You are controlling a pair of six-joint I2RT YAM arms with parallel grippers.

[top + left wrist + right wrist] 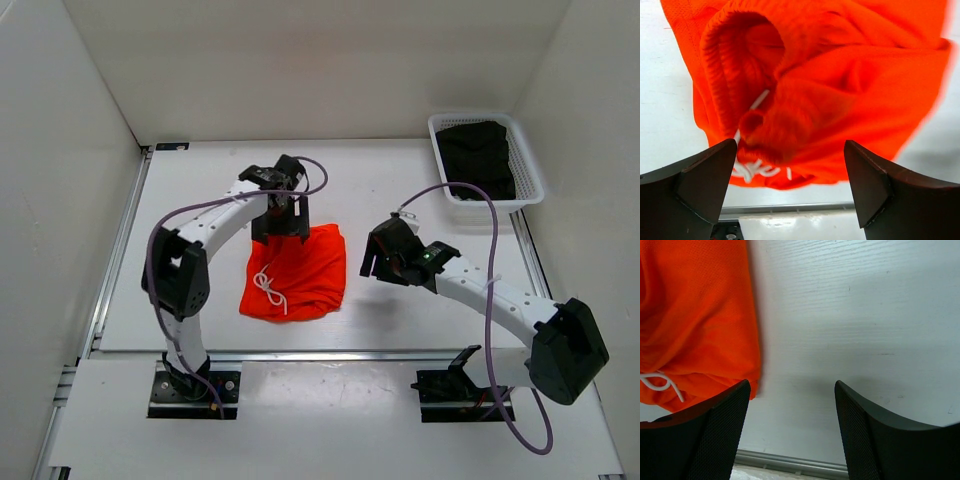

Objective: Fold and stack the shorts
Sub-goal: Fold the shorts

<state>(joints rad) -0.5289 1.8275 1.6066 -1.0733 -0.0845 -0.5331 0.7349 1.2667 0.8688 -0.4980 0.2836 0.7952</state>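
From the top view, the left arm climbs from its base in the lower left of the frame and bends at an elbow on the left. Its forearm then reaches up and to the right, and the wrist tips down so that the left gripper sits over the upper edge of the shorts. In its wrist view the left gripper has both dark fingers spread wide, so it is released, with orange cloth filling the frame beyond them.

The right arm starts at the lower right, folds at a bulky joint near the right edge and stretches its forearm up and left. The right gripper sits just right of the shorts and, as far as I can see, apart from them. In the right wrist view the right gripper stands open too, with bare white table between the fingers and the shorts' edge at the left of the frame.

The shorts lie in a bunched, roughly square heap on the table at the middle of the top view, with the white drawstring looped on their lower left part. In the left wrist view the gathered waistband gapes open at the upper left, and the drawstring trails near the bottom.

A white basket sits in the upper right, with a dark garment inside it — well apart from both arms.
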